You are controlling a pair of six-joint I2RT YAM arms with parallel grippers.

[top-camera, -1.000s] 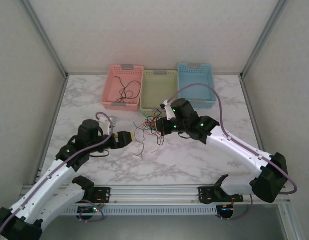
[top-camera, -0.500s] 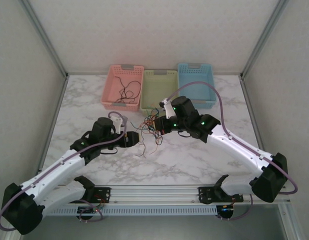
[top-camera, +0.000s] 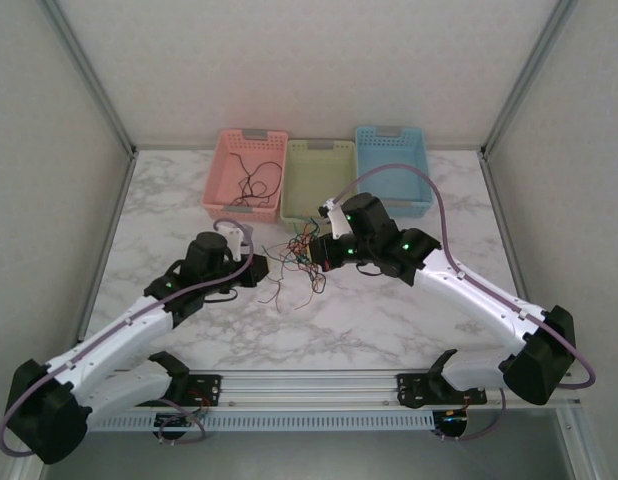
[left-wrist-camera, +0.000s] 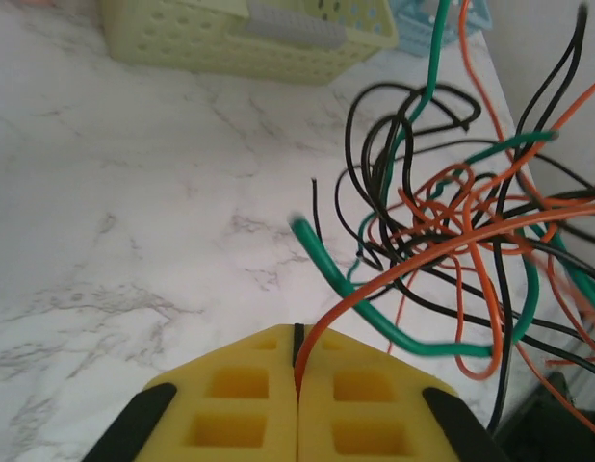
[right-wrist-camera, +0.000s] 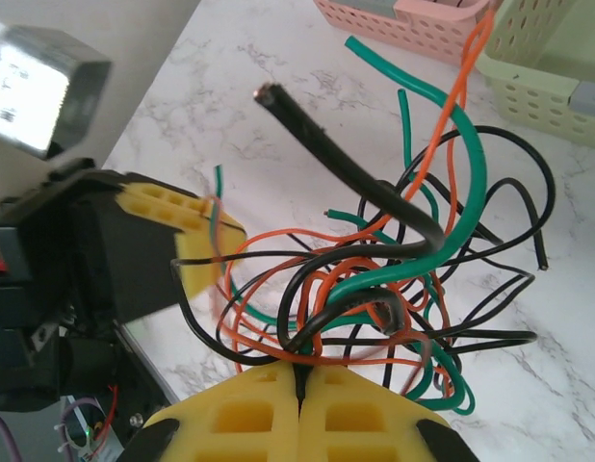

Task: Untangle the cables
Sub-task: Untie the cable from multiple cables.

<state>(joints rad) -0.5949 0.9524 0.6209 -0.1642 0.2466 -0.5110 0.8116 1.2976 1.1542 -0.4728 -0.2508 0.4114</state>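
Top external view puts the cables [top-camera: 299,262] in one loose knot over the middle of the counter [top-camera: 389,315], just in front of the green basket [top-camera: 319,146]. A few black wires already lie in the pink basket [top-camera: 219,208] beside it. The left hand [top-camera: 259,273] sits at the knot's left edge and the right hand [top-camera: 325,262] in the thick of it, so the right arm is closer to the tangle.

From the left wrist, that hand's yellow pads [left-wrist-camera: 249,395] are pressed together. An orange cable [left-wrist-camera: 375,285] comes out of the seam between them, with a short black end poking up at the same spot. The orange cable sweeps up and to the right into the mass of black, orange and green loops, so the knot lies ahead and to the right of this hand.

From the right wrist, the right hand is likewise pressed together. It pinches a clump at the knot's near side, where black and orange strands run into the seam.

I judge that the next move turns on the line joining the two hands. The pinched orange cable runs roughly along that line, so drawing the left hand outward, away from the right, should slide it free lengthwise, unless a crossing loop tightens round it.
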